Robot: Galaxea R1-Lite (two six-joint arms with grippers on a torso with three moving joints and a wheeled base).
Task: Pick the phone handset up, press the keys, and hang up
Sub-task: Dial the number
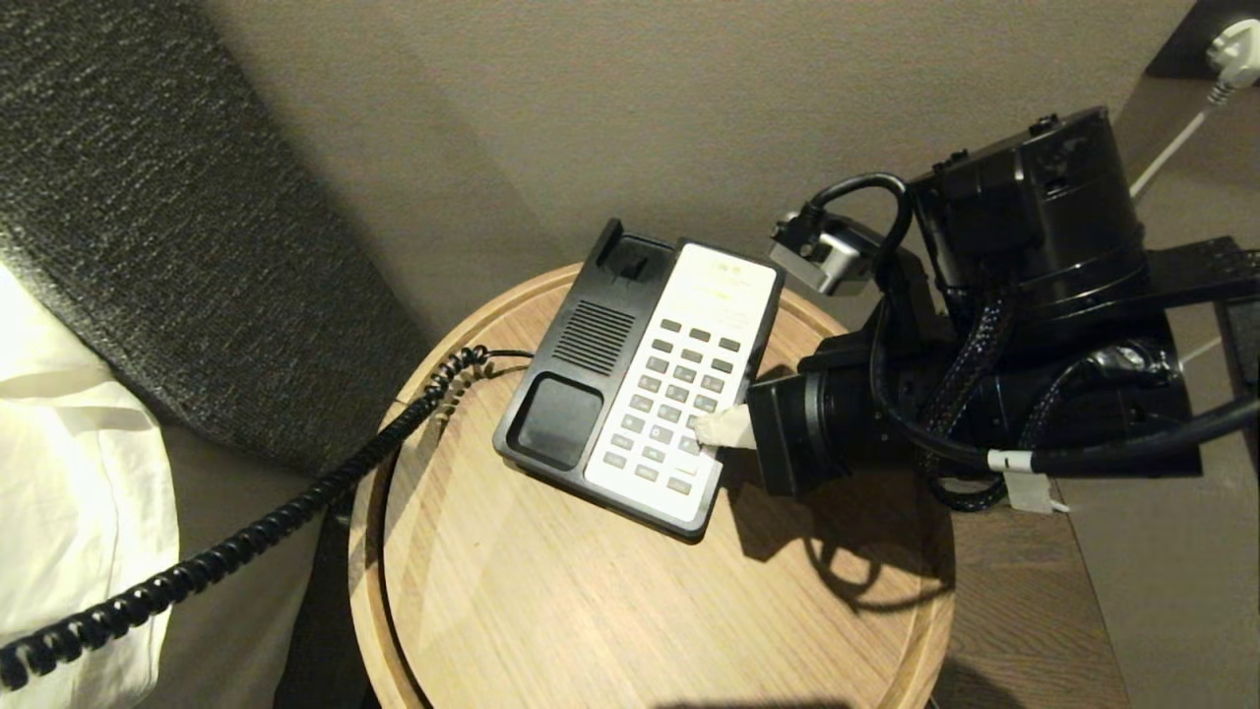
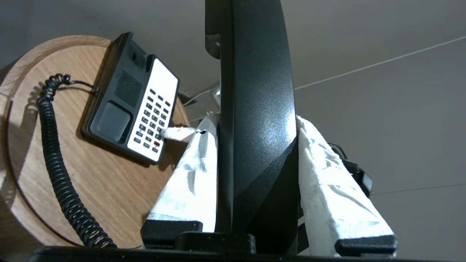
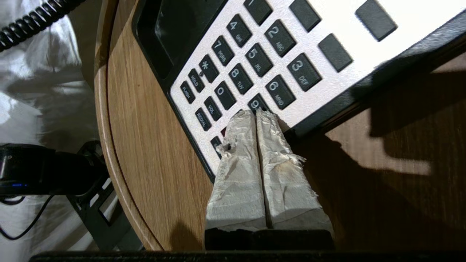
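Note:
The phone handset [image 2: 255,91], glossy black, stands upright between the white-wrapped fingers of my left gripper [image 2: 255,122], which is shut on it off to the table's left, outside the head view. Its coiled cord [image 1: 246,537] runs from the phone base [image 1: 566,345] off the table's left edge. The base's cradle is empty. My right gripper [image 1: 711,430] reaches in from the right, shut, with both wrapped fingers pressed together. Its tips [image 3: 255,113] lie on the white keypad [image 3: 327,87] right by the 9 key [image 3: 257,103].
The phone sits on a round wooden side table [image 1: 591,611] with a raised rim. A dark upholstered headboard [image 1: 148,197] and white bedding [image 1: 69,473] lie to the left. A dark wood surface [image 1: 1034,611] adjoins on the right, with a white plug [image 1: 1230,44] at the far right.

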